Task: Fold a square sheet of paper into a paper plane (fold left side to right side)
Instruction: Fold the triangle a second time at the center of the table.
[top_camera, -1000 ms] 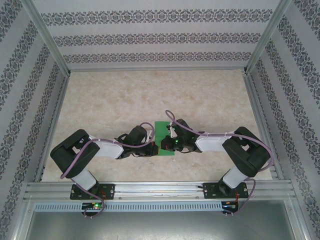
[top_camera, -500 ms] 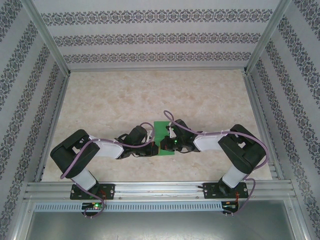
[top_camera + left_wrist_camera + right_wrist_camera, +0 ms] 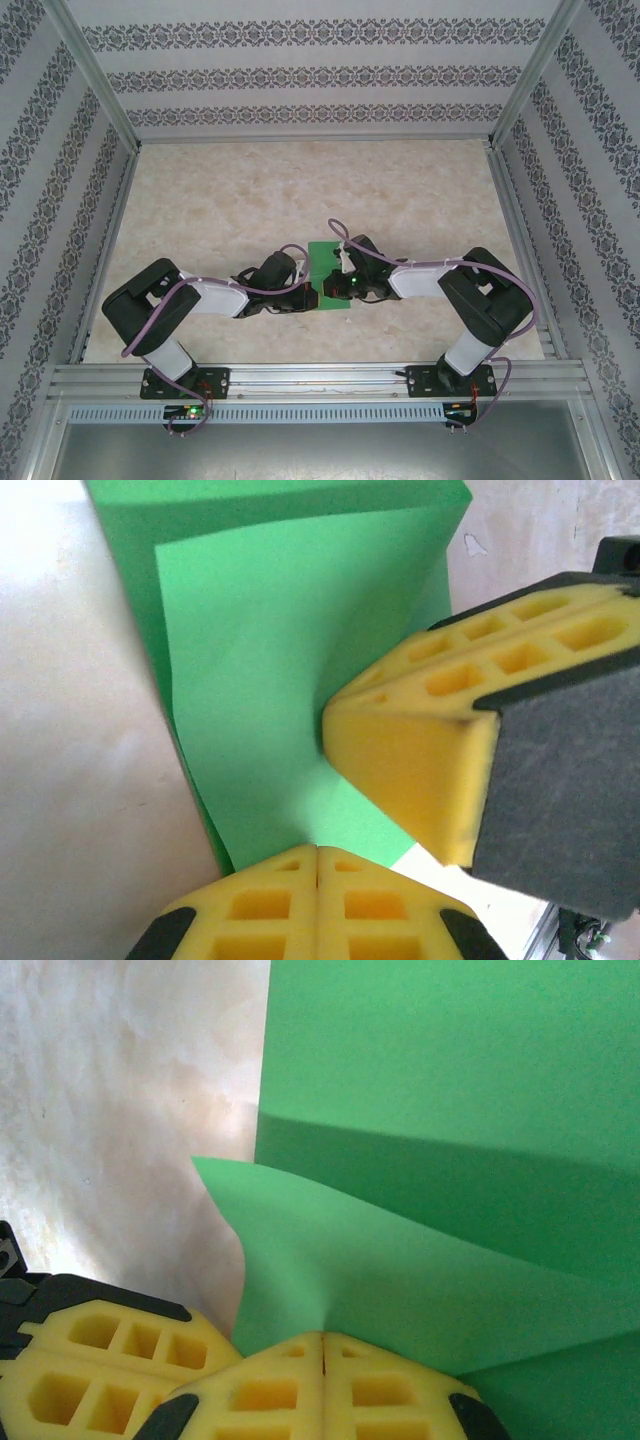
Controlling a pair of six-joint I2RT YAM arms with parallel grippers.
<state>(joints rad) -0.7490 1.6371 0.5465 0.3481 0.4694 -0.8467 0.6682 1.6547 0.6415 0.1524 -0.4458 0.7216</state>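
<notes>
Near the middle of pale marbled surface's point(image 3: 250, 200) near edge: thin bright green square sheet of paper point(image 3: 322, 255), lifted flap pinched in fully closed left end effector point(image 3: 318, 852) and right end effector point(image 3: 322, 1338). Light, floppy, easily creased; best gripped at corners.

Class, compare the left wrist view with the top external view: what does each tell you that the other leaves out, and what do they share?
Left wrist: the left gripper up close, its yellow pads pressed shut on the edge of the square sheet of paper, with a lighter flap curling up over a darker layer. Top external: the whole left arm and right arm, the marbled table and the patterned walls. Shared: the green sheet, and the right gripper meeting the left one over it.
</notes>
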